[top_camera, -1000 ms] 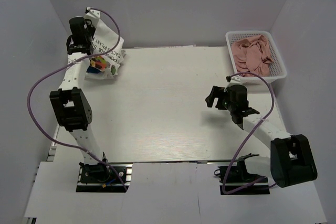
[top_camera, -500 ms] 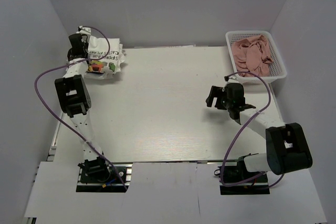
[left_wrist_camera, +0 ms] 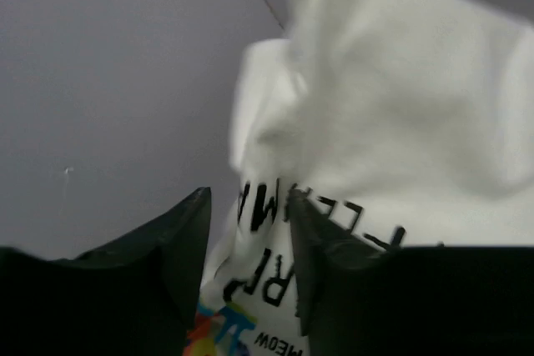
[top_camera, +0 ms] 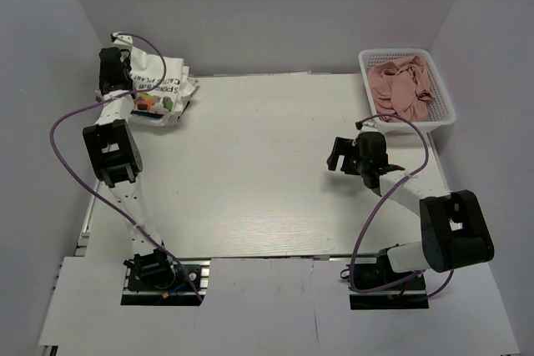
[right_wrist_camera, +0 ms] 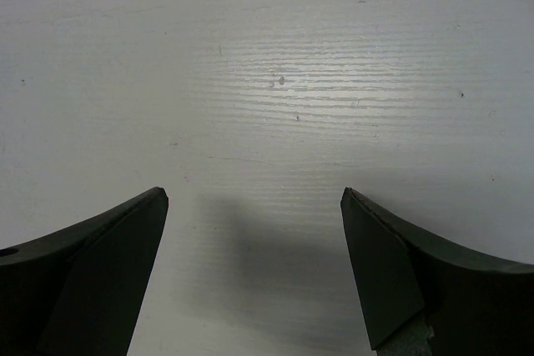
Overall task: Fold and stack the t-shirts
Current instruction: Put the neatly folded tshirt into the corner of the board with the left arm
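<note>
A white t-shirt [top_camera: 164, 89] with a colourful print and dark lettering lies bunched at the table's back left corner. My left gripper [top_camera: 111, 67] is at its left edge, close to the wall. In the left wrist view the t-shirt [left_wrist_camera: 375, 106] fills the right half. The left gripper [left_wrist_camera: 249, 198] has its jaws a little apart, and printed cloth shows loosely in the gap. My right gripper [top_camera: 338, 156] hovers over bare table at the right, and in its wrist view the right gripper [right_wrist_camera: 254, 193] is wide open with nothing in it.
A white basket [top_camera: 367, 57] holding crumpled pink cloth [top_camera: 405, 82] stands at the back right corner. Grey walls close in the table on the left, back and right. Purple cables loop off both arms.
My left arm has swung further toward the back left corner with the white t-shirt, and its jaws have parted slightly. The right arm has barely moved.
</note>
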### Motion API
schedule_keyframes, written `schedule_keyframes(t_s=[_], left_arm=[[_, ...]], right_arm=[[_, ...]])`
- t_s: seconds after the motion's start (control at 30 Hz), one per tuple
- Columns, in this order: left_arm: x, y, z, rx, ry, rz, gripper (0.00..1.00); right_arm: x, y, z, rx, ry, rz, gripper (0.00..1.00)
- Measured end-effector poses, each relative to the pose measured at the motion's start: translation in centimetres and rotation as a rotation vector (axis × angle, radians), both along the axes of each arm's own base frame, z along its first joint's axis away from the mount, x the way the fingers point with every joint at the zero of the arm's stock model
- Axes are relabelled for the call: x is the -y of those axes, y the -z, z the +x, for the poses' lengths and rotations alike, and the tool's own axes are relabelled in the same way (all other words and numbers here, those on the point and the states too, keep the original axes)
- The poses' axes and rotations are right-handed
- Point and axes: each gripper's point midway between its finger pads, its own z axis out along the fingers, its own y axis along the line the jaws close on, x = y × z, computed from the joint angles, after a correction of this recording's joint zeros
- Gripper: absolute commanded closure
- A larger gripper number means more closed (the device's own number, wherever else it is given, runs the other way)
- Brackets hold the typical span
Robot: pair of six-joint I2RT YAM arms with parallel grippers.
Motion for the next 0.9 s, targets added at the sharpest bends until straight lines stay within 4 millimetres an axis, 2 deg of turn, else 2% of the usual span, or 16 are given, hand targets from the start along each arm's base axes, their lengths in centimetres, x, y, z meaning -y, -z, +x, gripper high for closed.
schedule_keyframes(t_s=[0.07, 0.1, 0.2, 0.3, 0.4, 0.47, 0.57, 0.63, 0.73, 0.9], left_arm=[[-0.3, -0.2, -0.1, 0.013, -0.014, 0.001, 0.07], [-0.6, -0.4, -0.1, 0.025, -0.025, 0.003, 0.00], [-1.1, -0.7, -0.3, 0.050, -0.054, -0.007, 0.00], [-1.0, -0.1, -0.5, 0.048, -0.063, -0.045, 0.00], [0.1, 0.4, -0.5, 0.039, -0.046, -0.108, 0.00], [1.5, 0.4, -0.5, 0.030, -0.011, -0.161, 0.00], [4.5, -0.3, -0.5, 0.017, 0.063, -0.253, 0.00], [6.9, -1.6, -0.9, 0.017, 0.116, -0.308, 0.00], [10.9, -5.3, -2.2, 0.052, 0.205, -0.381, 0.00], [20.6, -13.4, -7.5, 0.174, 0.425, -0.553, 0.00]], right_arm=[[0.0, 0.0, 0.0, 0.000, 0.000, 0.000, 0.10], [0.0, 0.0, 0.0, -0.002, 0.000, -0.001, 0.10], [0.1, -0.1, 0.1, -0.003, 0.003, -0.005, 0.10], [0.1, -0.3, 0.2, 0.000, 0.005, -0.005, 0.10], [-0.1, -0.8, 0.2, 0.012, 0.000, 0.006, 0.10], [-0.3, -1.7, 0.3, 0.035, -0.002, 0.027, 0.10], [-0.7, -4.1, 0.3, 0.105, -0.008, 0.071, 0.10], [-0.8, -5.6, 0.0, 0.154, -0.006, 0.100, 0.10], [-0.7, -7.0, -0.9, 0.205, 0.000, 0.127, 0.10], [-0.3, -7.2, -2.5, 0.222, 0.036, 0.175, 0.10]])
